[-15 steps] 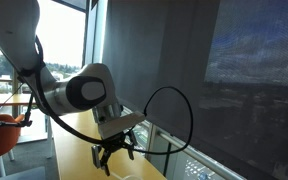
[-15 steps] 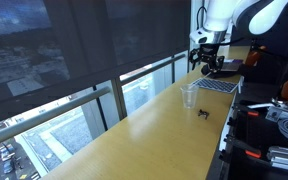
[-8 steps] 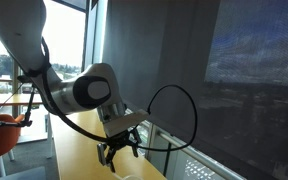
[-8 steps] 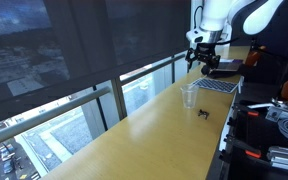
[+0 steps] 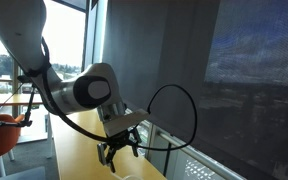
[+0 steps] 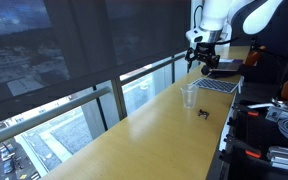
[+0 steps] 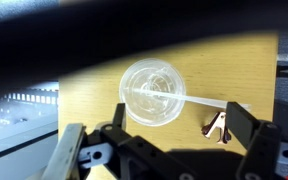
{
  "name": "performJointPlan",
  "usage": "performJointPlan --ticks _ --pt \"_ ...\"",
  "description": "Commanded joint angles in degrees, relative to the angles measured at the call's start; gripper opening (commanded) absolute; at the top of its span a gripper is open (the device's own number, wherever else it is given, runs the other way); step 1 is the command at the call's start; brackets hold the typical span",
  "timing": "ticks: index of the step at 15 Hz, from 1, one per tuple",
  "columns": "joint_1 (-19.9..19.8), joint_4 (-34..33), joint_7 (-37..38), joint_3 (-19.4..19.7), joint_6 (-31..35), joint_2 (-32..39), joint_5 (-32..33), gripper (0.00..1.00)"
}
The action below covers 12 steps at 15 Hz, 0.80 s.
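Observation:
My gripper (image 7: 179, 120) hangs open above a wooden counter (image 7: 229, 65), nothing between its fingers (image 7: 240, 120). Straight below it in the wrist view stands a clear plastic cup (image 7: 152, 93) with a clear straw (image 7: 202, 101) sticking out to the right. A small dark staple remover (image 7: 218, 125) lies on the wood beside the right finger. In an exterior view the gripper (image 6: 198, 60) is well above the cup (image 6: 189, 97) and the staple remover. From the opposite side, an exterior view shows the gripper (image 5: 116, 152) low over the counter.
A laptop (image 6: 218, 85) lies open on the counter behind the cup. Dark window blinds (image 6: 74, 40) and a railing run along the counter's long side. A black cable (image 5: 179, 100) loops off the arm. Boxes and cables (image 6: 274, 125) fill the side past the counter's edge.
Over the last second the arm shifted a little toward the window, and it is still moving. The jaws stayed open.

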<state>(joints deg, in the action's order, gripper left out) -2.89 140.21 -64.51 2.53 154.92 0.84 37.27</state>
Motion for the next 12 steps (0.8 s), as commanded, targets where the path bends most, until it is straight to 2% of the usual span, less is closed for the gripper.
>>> performJointPlan --ticks 1,12 --pt "0.7 2.2 2.1 -0.5 -0.3 -1.9 2.3 1.0" --pt "1.1 5.4 4.0 -1.0 0.1 -3.1 5.1 1.0"
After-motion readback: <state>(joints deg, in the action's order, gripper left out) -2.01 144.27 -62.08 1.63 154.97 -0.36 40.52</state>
